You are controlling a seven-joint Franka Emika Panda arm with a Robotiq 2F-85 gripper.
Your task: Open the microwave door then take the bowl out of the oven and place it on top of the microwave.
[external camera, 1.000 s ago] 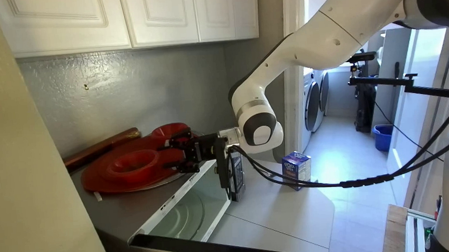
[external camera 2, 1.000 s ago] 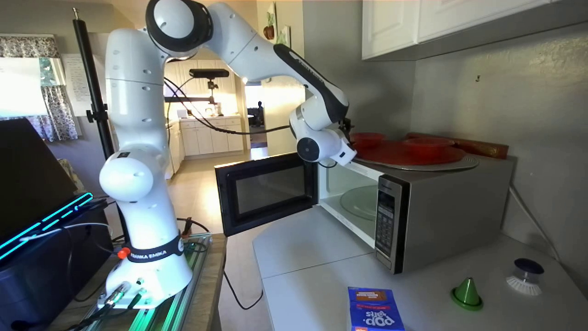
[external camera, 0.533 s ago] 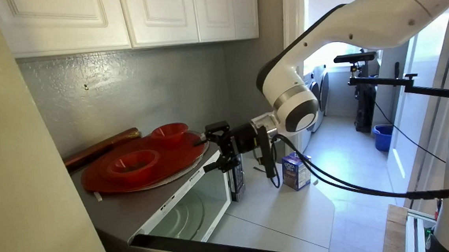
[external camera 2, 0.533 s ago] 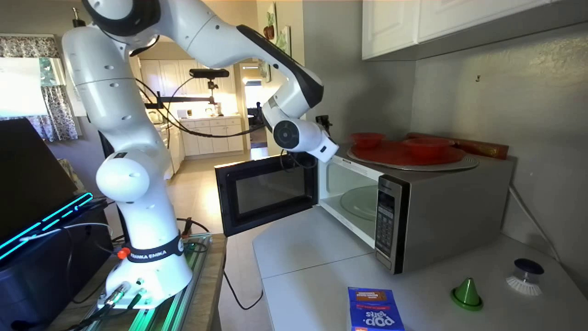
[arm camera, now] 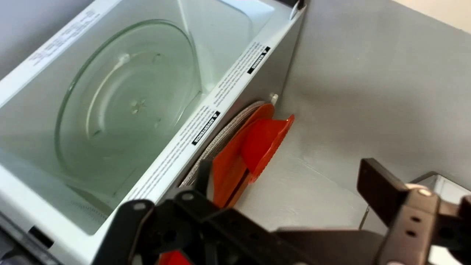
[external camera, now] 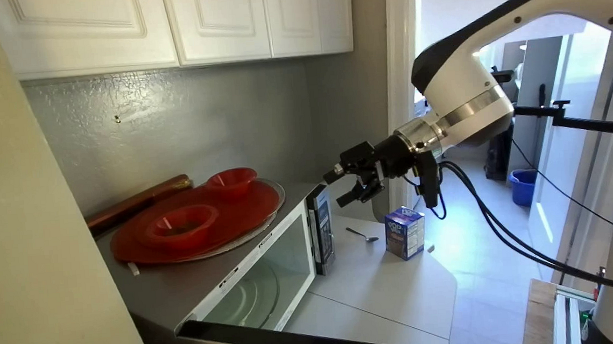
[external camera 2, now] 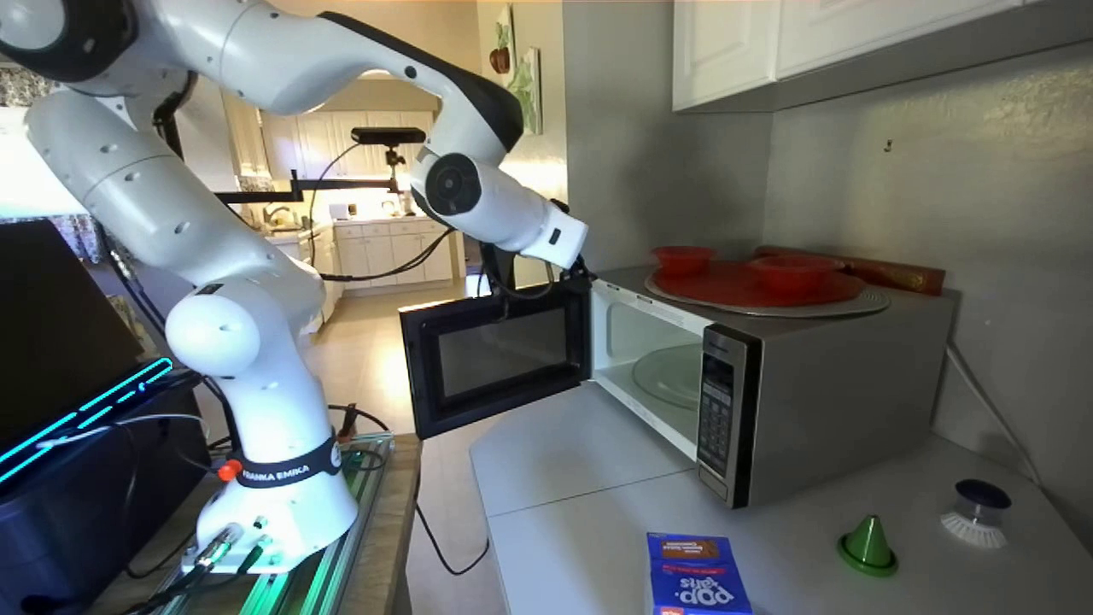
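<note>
The microwave (external camera 2: 854,401) stands on the counter with its door (external camera 2: 495,359) swung wide open. Only a glass turntable (arm camera: 136,99) shows inside. Two red bowls stand on top of the microwave on a red mat: a nearer bowl (external camera: 182,229) and a farther bowl (external camera: 232,183). Both also show in the other exterior picture, as a bowl (external camera 2: 683,260) and a bowl (external camera 2: 794,275). My gripper (external camera: 336,187) is open and empty, in the air in front of the microwave, apart from the bowls. The wrist view shows its spread fingers (arm camera: 289,180) and a red bowl (arm camera: 261,143) beyond.
A blue Pop-Tarts box (external camera: 405,233) and a spoon (external camera: 362,234) lie on the counter. A green cone (external camera 2: 868,547) and a brush (external camera 2: 978,512) are beside the microwave. A long brown roll (external camera: 141,202) lies behind the mat. White cabinets (external camera: 220,21) hang above.
My open gripper has drawn back from above the microwave and the red bowls toward the robot's base, tilting as it moved. The bowls, door and microwave have not moved.
</note>
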